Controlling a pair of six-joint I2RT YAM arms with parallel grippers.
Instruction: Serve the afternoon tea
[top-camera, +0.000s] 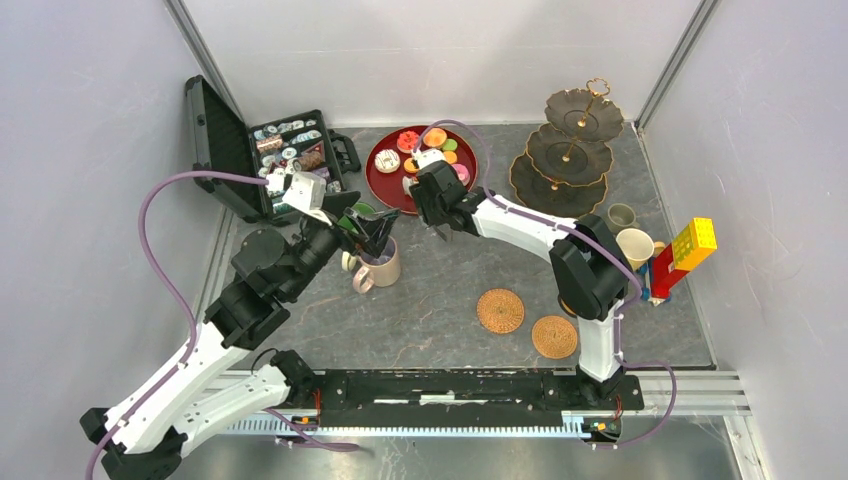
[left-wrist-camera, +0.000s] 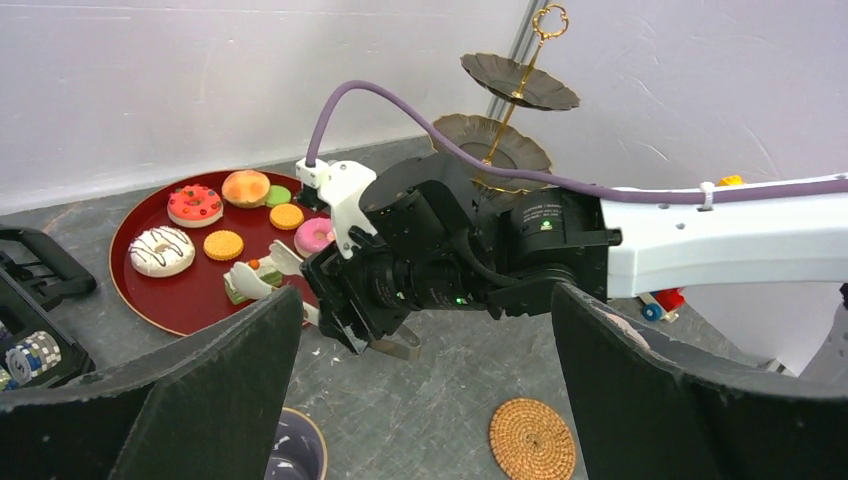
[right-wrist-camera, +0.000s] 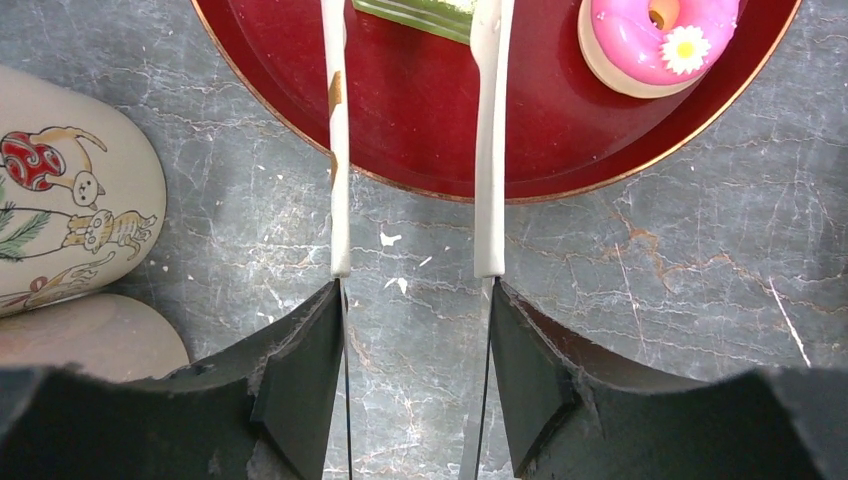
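Note:
My right gripper (top-camera: 422, 196) (right-wrist-camera: 416, 292) is half open, holding white-tipped tongs (right-wrist-camera: 339, 150). The tong tips reach over the near rim of the round red tray (right-wrist-camera: 420, 140) and stand on either side of a green cake (right-wrist-camera: 420, 10) (left-wrist-camera: 245, 284). A pink donut (right-wrist-camera: 655, 40), a white donut (left-wrist-camera: 160, 250), a red donut (left-wrist-camera: 195, 203) and orange cakes (left-wrist-camera: 246, 187) lie on the tray. My left gripper (top-camera: 376, 232) (left-wrist-camera: 425, 330) is wide open and empty above the beige cat mug (top-camera: 378, 270) (right-wrist-camera: 70, 190). The three-tier stand (top-camera: 570, 150) (left-wrist-camera: 505, 120) is at the back right.
The open black case (top-camera: 285, 150) stands at the back left. Two woven coasters (top-camera: 500, 311) lie in front. A small grey mug (top-camera: 621, 214), a cream mug (top-camera: 634, 246) and a toy of coloured blocks (top-camera: 685, 255) stand at the right edge.

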